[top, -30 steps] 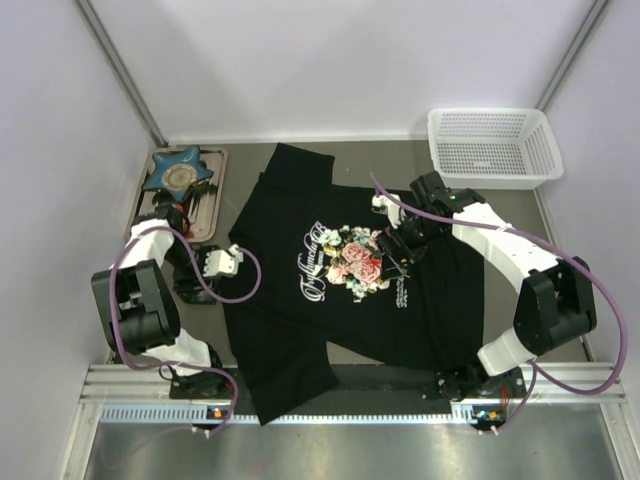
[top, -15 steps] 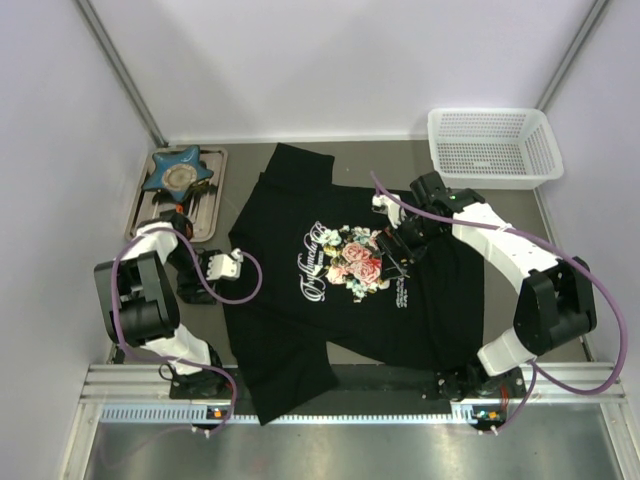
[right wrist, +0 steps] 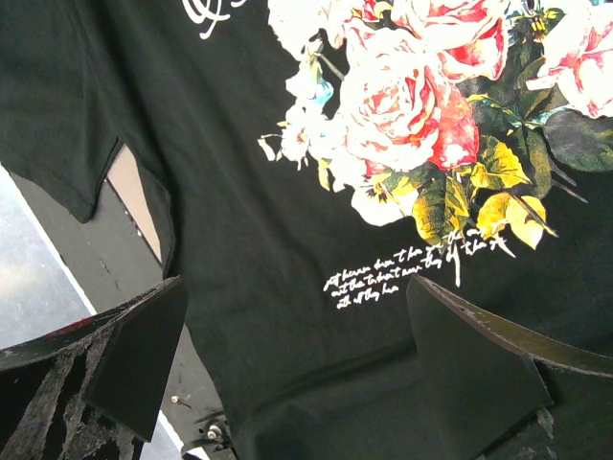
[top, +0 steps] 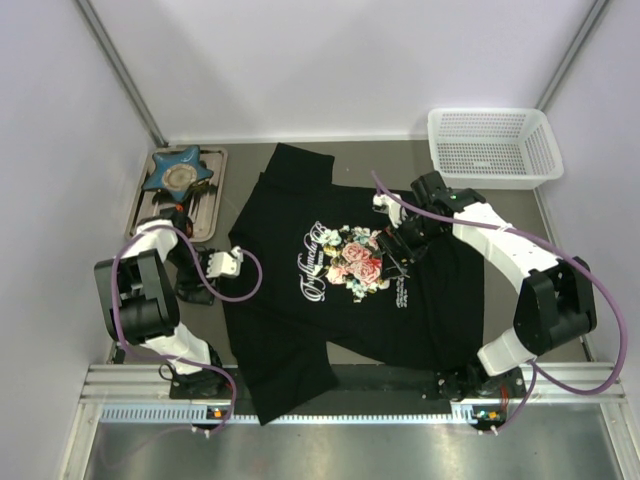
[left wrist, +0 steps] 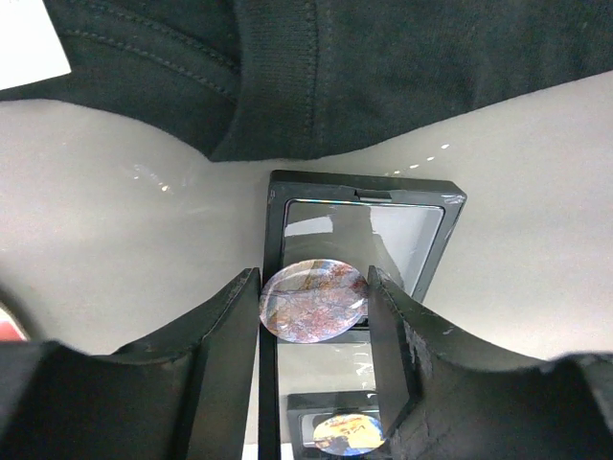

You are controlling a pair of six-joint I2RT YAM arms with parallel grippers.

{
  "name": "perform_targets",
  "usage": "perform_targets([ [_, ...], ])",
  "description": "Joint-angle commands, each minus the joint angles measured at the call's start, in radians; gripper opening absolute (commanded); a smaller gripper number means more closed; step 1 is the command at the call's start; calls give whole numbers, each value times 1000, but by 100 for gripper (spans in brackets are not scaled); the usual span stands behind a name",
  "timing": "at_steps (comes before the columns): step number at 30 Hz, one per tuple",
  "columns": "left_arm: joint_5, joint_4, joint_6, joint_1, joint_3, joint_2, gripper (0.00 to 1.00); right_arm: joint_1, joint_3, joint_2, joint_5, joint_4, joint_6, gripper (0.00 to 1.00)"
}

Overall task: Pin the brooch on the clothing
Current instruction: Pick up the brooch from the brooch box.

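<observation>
In the left wrist view the brooch (left wrist: 313, 303), a small round piece with pinkish marbling, sits between my left gripper's (left wrist: 313, 318) two black fingers. Both fingers press on its edges, just above an open black box (left wrist: 364, 185). From above, the left gripper (top: 203, 275) is low beside the shirt's collar. The clothing (top: 330, 320) lies flat, a black T-shirt with a rose print (right wrist: 412, 105) and white lettering. My right gripper (top: 392, 260) hovers over the print with its jaws wide apart and nothing between them (right wrist: 297, 321).
A second round piece (left wrist: 345, 433) lies lower in the black box. A blue star dish (top: 178, 172) rests on a metal tray (top: 212, 200) at the back left. A white basket (top: 492, 145) stands at the back right. The shirt's collar (left wrist: 278, 105) lies just beyond the box.
The left gripper has hardly moved and its fingers have closed in on the brooch. The right arm has not moved.
</observation>
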Motion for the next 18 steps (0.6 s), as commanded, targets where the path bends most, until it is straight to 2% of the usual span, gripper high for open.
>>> perform_targets([
  [1,32,-41,8,-6,55,-5,44,-7,21,-1,-23,15,-1,99],
  [10,61,-83,-5,-26,109,-11,45,-7,45,17,-38,17,0,99],
  [13,176,-142,-47,-44,172,-28,43,-8,64,17,-64,20,6,98],
  [18,339,-169,-214,-205,282,-109,41,-31,119,14,-176,25,32,98],
])
